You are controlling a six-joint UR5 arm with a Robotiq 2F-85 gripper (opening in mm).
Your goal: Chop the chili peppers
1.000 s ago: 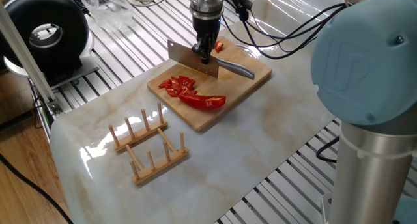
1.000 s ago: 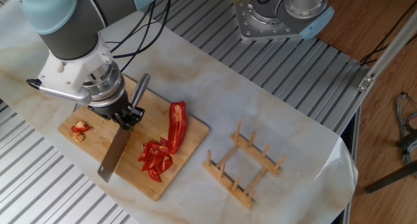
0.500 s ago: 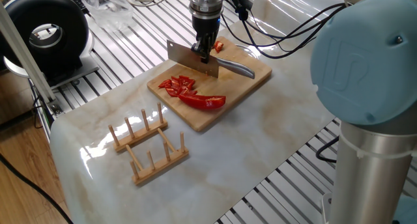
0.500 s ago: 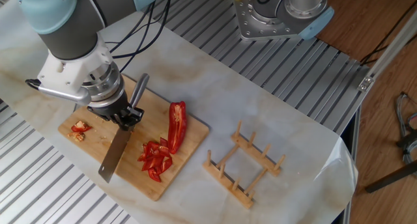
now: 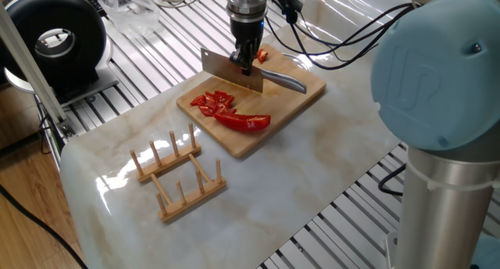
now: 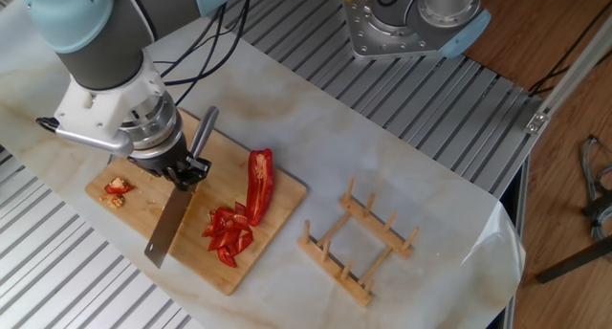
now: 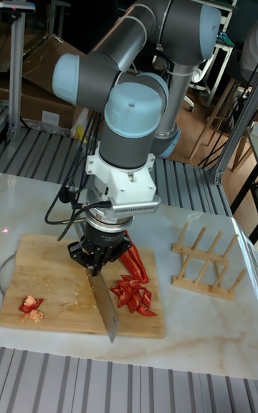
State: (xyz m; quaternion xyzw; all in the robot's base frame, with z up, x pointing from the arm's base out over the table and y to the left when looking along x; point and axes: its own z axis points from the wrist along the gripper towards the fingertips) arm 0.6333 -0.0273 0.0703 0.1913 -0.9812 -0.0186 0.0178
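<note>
Knife held above board, one pepper half uncut

Pincer (image 6: 184,168) is pressed together on the knife (image 6: 173,225), gripping where handle meets blade. The blade hangs edge-down over the cutting board (image 6: 277,214), just beside the cut pile and apart from the wood in the tall fixed view.

Location of the task's things:
- Chopped chili bits (image 6: 229,233) lie in a loose heap near one board edge.
- One whole chili half (image 6: 259,183) lies beside the heap, toward the board's far long edge, curved and tapering.
- A small stem scrap (image 6: 117,187) lies at the opposite end of the board, well apart.

Handling judgement:
- The chili peppers look light, with glossy skin, so likely slippery under a blade. The half may roll or slide rather than part cleanly.
- Flesh is soft; skin is tougher. A firm downward cut across the long axis should suit it.
- No second arm steadies the pepper. Begin at the thicker end, where it sits most stably.

A wooden rack (image 6: 357,245) stands on the marble surface (image 6: 382,166), clear of the work.
</note>
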